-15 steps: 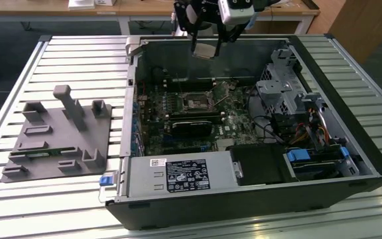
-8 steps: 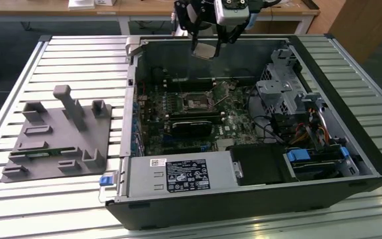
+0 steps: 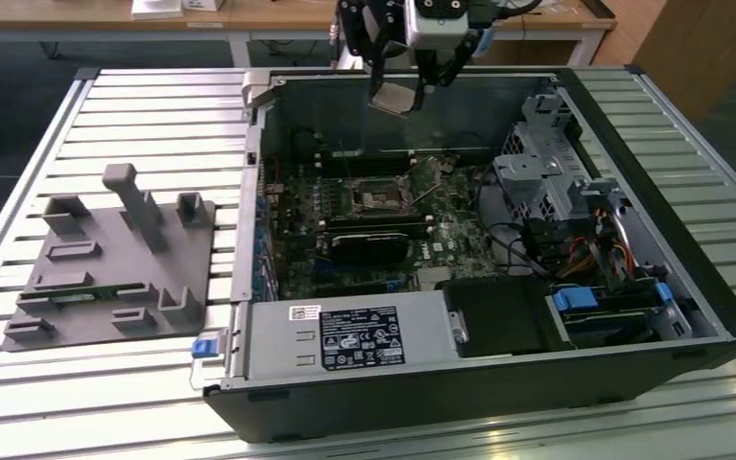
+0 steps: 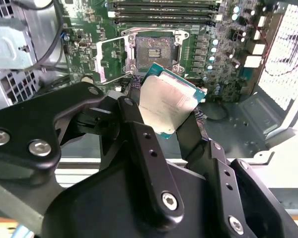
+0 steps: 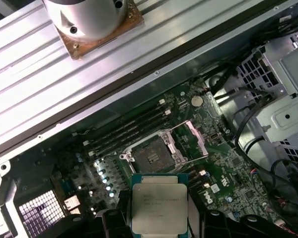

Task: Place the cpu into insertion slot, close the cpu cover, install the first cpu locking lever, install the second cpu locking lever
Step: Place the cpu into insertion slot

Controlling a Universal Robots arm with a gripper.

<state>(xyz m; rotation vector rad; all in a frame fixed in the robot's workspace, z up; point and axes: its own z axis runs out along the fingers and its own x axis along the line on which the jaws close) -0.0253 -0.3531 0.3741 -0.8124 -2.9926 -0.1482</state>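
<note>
Claw: the black two-fingered claw [image 3: 402, 89] is clamped on the chip, its fingers [image 4: 134, 119] pressed against two opposite edges and no wider apart than the chip.
Held: a small flat square cpu with a pale silver-grey metal top [image 4: 168, 105], tilted and up in the air over the open case, touching nothing but the claw.
Slot: the small square insertion slot [image 5: 151, 157], dark in the centre with a silvery rim, lies bare on the dark green motherboard [image 4: 84, 22], below the cpu and well apart from it.
Cover: the thin silvery cpu cover frame [image 4: 111, 58] is swung open, just beside the slot.
Case: a black computer tower case [image 3: 471, 398] lies open on its side on the slatted metal worktop [image 3: 150, 115].
Aside: a grey plastic holder plate [image 3: 112, 273] sits towards the exterior view's left, apart from the case.
Hidden: in the first wrist view the claw covers the cpu's gripped edges. How far back the cover leans, I cannot tell.
</note>
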